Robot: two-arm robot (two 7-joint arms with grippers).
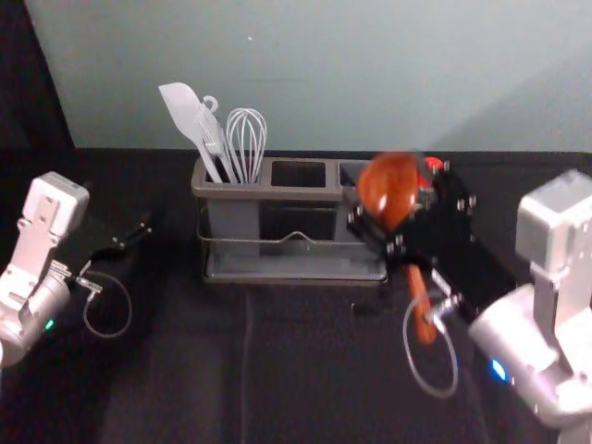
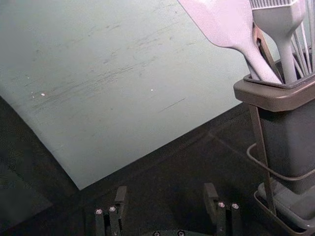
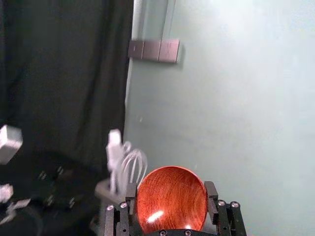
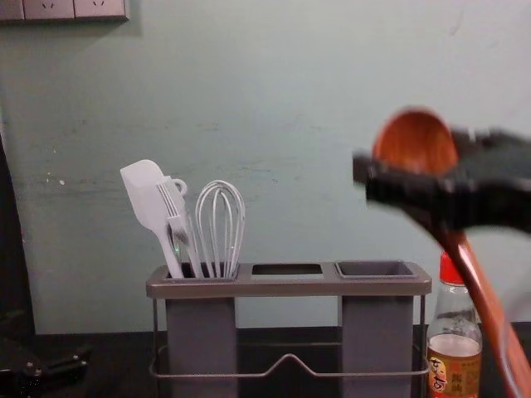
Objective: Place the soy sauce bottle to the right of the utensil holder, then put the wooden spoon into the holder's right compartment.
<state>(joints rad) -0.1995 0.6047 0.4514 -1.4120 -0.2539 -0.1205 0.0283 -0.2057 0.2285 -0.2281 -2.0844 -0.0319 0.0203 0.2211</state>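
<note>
Near the right end of the grey-brown plastic utensil holder [image 4: 289, 286], with its wire front rail and low tray: right gripper [image 1: 400, 194], reaching in from the right above the black cloth-covered table [image 1: 305, 370]. Pressed in on the reddish-brown wooden spoon [image 1: 388, 180], pinching close to its rounded bowl. Bowl up high, handle slanting downward and, in the chest view, partly across the bottle. Held clear of the right compartment [image 4: 377, 268], off towards its outer side, and not inside.

To the right of the holder, close beside its frame: upright clear glass soy sauce bottle [image 4: 454, 352], with a red cap, yellowish label and amber-brown contents. Can't tell from here about any contact between glass and frame.

In the left compartment [image 4: 202, 332]: pale grey flat spatula [image 4: 149, 199], pale grey bristled brush [image 4: 177, 220] and pale grey looped whisk [image 4: 221, 228], all heads up, with the spatula tilted outwards to the left.

Off to the left side of the holder, well apart from it: left gripper [image 1: 134, 236], idle above the table, fingers spread with a wide gap between. Behind everything: plain grey-green wall [image 4: 299, 116], with a pinkish-grey socket strip [image 4: 73, 8] high up at the left.
</note>
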